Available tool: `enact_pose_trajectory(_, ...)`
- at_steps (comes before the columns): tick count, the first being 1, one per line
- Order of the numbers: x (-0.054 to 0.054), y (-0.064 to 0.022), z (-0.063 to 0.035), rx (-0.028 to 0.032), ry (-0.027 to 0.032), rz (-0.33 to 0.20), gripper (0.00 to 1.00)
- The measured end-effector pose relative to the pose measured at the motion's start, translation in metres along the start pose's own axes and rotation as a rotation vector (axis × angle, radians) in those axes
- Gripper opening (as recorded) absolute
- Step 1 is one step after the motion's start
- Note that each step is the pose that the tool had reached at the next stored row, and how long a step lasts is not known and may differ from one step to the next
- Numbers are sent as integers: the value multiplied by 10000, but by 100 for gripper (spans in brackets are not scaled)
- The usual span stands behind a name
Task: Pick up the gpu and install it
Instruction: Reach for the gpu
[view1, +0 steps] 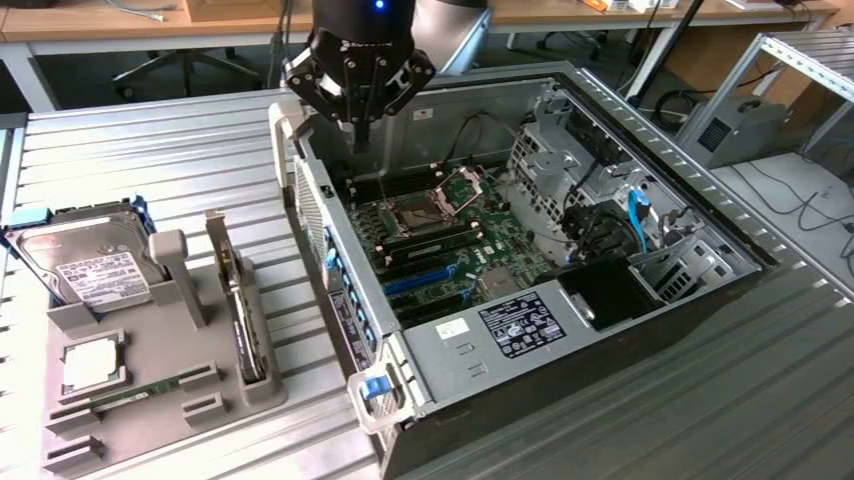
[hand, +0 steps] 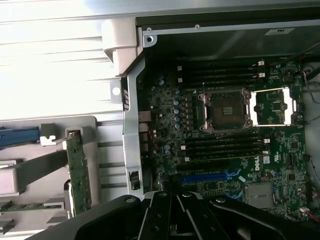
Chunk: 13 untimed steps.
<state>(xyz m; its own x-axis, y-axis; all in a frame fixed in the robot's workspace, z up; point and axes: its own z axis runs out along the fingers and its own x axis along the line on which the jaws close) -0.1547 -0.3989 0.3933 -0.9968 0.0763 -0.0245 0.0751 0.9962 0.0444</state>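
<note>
Arm (view1: 447, 28) reaching in from above, gripper (view1: 359, 147) pointing straight down, fingers (view1: 358, 125) pressing together at the tips, black linkages angling inward.

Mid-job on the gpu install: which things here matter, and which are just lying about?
Job:
- thin flat gpu card, on edge in grey holder
- open dark computer case
- blue motherboard slots
- shut black gripper

Lying about:
- silver white-labelled hard drive
- slim green RAM stick
- square silver processor

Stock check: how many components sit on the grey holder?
4: hard drive at the far end, processor in the middle, RAM stick at the near end, gpu on edge along the side facing the case. None seems hidden.
</note>
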Motion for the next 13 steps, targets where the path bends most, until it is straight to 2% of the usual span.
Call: enact_pose_trajectory(13, 118, -9, -3, 1, 0, 0, 11)
